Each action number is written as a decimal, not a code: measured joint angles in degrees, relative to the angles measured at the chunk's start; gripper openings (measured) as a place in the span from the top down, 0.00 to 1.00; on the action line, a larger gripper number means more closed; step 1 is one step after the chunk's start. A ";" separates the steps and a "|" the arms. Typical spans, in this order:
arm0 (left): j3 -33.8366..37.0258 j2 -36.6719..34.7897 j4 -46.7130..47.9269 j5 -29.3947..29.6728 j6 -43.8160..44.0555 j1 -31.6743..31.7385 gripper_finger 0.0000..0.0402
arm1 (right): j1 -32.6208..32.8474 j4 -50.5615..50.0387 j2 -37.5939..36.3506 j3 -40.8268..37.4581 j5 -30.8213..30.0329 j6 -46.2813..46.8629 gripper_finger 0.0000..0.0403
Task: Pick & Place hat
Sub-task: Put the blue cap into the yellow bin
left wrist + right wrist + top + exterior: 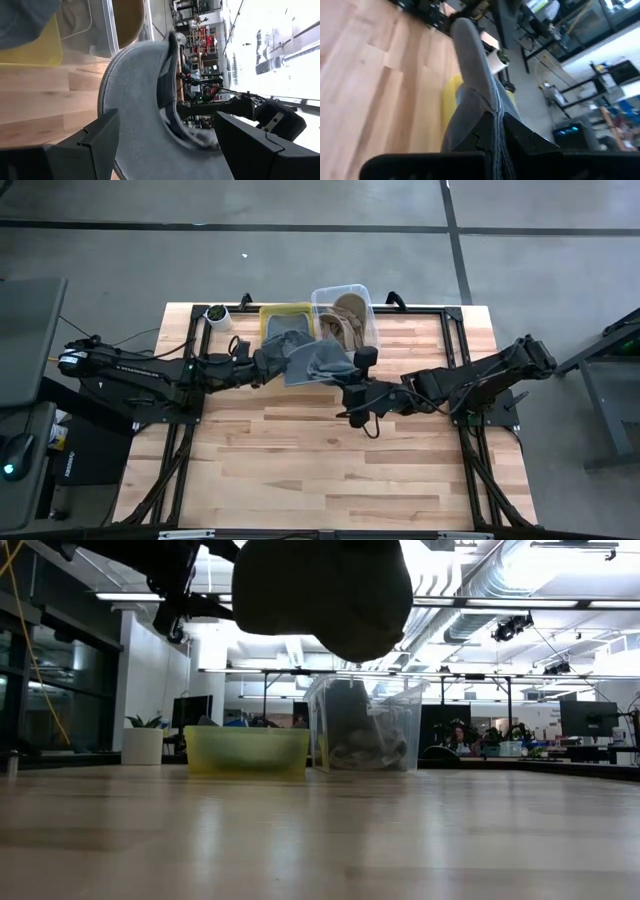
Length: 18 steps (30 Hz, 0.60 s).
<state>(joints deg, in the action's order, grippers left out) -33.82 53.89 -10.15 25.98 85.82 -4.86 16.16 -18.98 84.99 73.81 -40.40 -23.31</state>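
Right gripper (495, 131): jaws closed flat on a fold of the grey hat (318, 363), pinching soft felt-like cloth. Left gripper (165, 137): blocky dark fingers (95, 137) spread wide, the hat's curved brim lying between them; contact cannot be told. Hat hangs clear of the desk (300, 470), near the middle of its far edge, just in front of two bins. Yellow bin (285, 318): low, translucent plastic, rectangular, grey cloth inside. Clear bin (345, 315): taller, tan rounded items inside. Small white pot (217, 315) at the far-left corner.
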 joint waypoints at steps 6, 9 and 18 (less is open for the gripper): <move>0.00 0.00 -0.07 -0.17 0.00 0.00 0.30 | 0.12 -2.44 -0.48 0.06 -1.39 -0.96 0.98; 0.00 0.00 -0.13 -0.20 0.00 0.00 0.30 | 0.51 -5.43 -0.48 0.10 -1.21 -0.19 0.98; 0.00 0.00 0.00 -0.52 0.00 0.00 0.30 | 0.51 -6.80 -0.48 0.10 -2.98 0.07 0.98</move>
<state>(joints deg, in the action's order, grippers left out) -33.82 53.89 -10.15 25.45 85.82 -4.86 16.67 -25.78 84.51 73.91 -43.38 -23.24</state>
